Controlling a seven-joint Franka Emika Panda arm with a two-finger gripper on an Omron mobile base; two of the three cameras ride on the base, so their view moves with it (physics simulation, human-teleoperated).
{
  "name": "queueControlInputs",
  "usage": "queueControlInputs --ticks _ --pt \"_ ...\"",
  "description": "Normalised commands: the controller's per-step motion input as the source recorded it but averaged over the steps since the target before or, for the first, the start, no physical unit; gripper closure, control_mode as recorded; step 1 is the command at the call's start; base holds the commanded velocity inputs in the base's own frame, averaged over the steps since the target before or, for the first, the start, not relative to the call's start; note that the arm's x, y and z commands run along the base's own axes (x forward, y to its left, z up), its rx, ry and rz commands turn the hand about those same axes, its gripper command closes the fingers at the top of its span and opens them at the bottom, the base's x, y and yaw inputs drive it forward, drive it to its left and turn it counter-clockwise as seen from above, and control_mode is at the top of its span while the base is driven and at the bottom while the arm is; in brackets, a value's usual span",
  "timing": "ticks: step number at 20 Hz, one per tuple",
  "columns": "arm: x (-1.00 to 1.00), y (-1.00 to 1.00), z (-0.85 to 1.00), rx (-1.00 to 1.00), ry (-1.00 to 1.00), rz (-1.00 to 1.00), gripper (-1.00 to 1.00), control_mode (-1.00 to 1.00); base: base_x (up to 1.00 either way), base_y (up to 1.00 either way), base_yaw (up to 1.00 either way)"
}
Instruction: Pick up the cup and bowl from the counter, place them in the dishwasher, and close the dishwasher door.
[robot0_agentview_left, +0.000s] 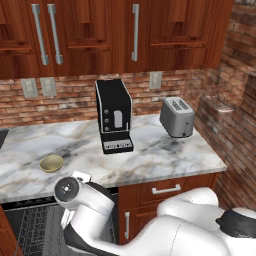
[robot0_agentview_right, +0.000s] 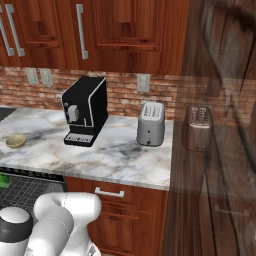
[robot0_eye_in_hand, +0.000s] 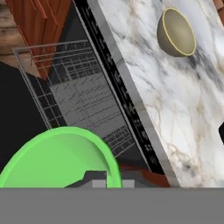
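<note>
Closest to the hand camera, the cup (robot0_eye_in_hand: 59, 157) was seen as a bright green rim filling the lower left, with the gripper (robot0_eye_in_hand: 107, 178) closed on its rim at the bottom edge. Beneath and beyond the cup, the grey wire racks of the dishwasher (robot0_eye_in_hand: 78, 96) were seen, the machine standing open under the thick stone edge. A sliver of green was also seen at the far left of the right base view, above the rack (robot0_agentview_right: 30, 189).

From left to right along the counter (robot0_agentview_left: 165, 155), the white-and-grey marbled surface was occupied as follows: the bowl (robot0_agentview_left: 51, 163), tan and upright, was set near the front edge at the left, well apart from the rest; a black coffee machine (robot0_agentview_left: 114, 116) was placed near the middle, against the wall side; a silver toaster (robot0_agentview_left: 177, 116) was stationed further right, apart from the coffee machine.

Behind the counter, a red brick wall (robot0_agentview_left: 75, 97) with pale outlets (robot0_agentview_left: 39, 87) was shown, and reddish-brown upper cabinets (robot0_agentview_left: 90, 30) with grey bar handles were hung above it. Below the counter at the right, a wooden drawer (robot0_agentview_left: 167, 190) with a grey handle was fitted.
</note>
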Motion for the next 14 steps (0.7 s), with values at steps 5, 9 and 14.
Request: queueControlInputs --ticks 5,9,14 --pt "0.4 0.0 -0.38 0.0 0.0 0.12 1.0 -1.0 0.0 0.0 0.0" --pt "0.42 0.15 -0.38 -0.02 0.0 0.06 1.0 -1.0 0.0 0.0 0.0" --pt "0.28 0.42 -0.47 -0.1 0.0 0.04 1.0 -1.0 0.0 0.0 0.0"
